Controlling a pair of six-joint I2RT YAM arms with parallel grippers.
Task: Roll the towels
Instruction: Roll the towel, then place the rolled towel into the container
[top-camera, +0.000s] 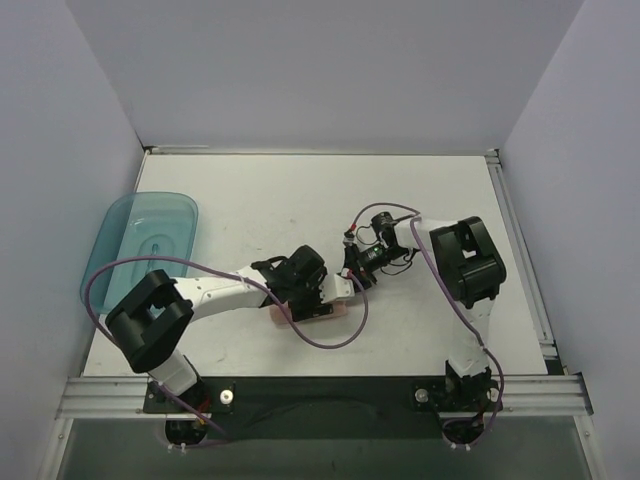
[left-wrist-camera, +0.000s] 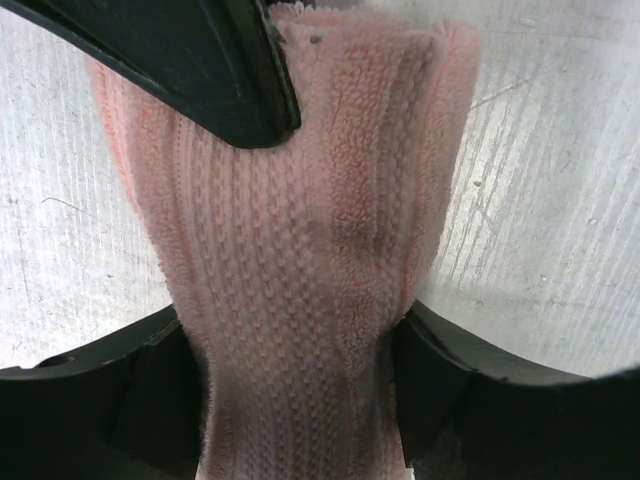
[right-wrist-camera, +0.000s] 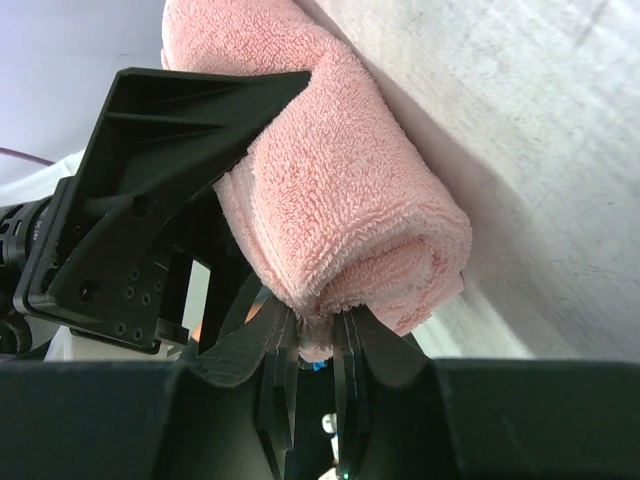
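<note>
Left hand (left-wrist-camera: 300, 395): closing around the towel (left-wrist-camera: 300, 250), one finger (left-wrist-camera: 150, 390) at each side, so the cloth narrows to a waist between them.
Right hand (right-wrist-camera: 315, 345): grasping the towel's end; its nearly closed fingers (right-wrist-camera: 275, 350) pinch a small fold of terry at the bottom of the roll.
Towel: salmon pink and rolled into a thick bundle, lying on the worktop (top-camera: 300, 200). It sits under the left hand and reaches into the right hand.
Hands: close together at the middle of the worktop, with the right hand's finger crossing the towel just ahead of the left hand.
Tray (top-camera: 120, 235): teal, well to the left of both hands, at the worktop's left edge.
</note>
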